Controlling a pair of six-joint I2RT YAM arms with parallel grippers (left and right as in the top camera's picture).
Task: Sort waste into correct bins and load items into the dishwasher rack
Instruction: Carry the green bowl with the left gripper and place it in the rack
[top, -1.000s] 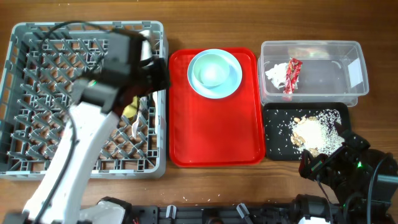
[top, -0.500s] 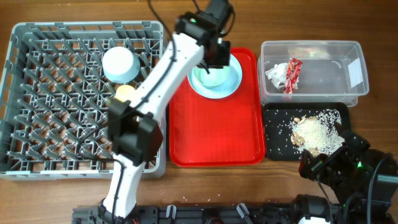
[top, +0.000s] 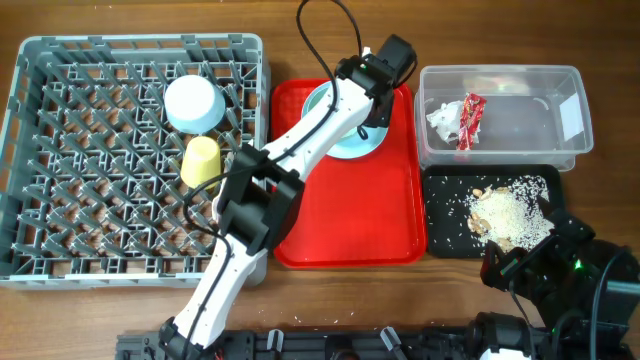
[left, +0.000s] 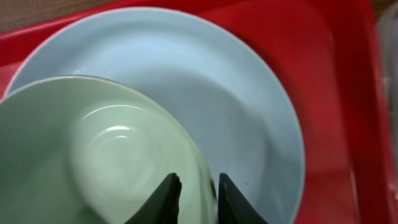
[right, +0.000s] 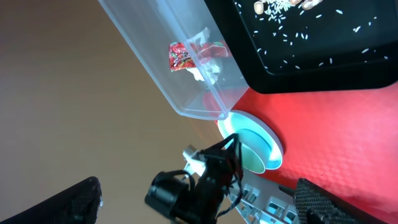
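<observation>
Colour rundown
Grey rack (top: 60, 150) 9 o'clock: yellow cup (top: 200, 160), lt-blue bowl (top: 192, 103). Red tray (top: 340, 220) ctr: lt-blue plate (left: 249, 112), pale-green bowl (left: 93, 155). Clear tub (top: 520, 110) 2 o'clock: red wrapper (top: 470, 120), white napkin (top: 441, 118). Black tray (top: 445, 225) 4 o'clock: beige rice (top: 505, 212).

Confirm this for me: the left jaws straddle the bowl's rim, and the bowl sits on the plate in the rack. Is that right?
Not quite. The bowl does sit on the plate, but both are on the red tray, not in the rack; the overhead view shows this. The left jaws do straddle the bowl's rim.
</observation>
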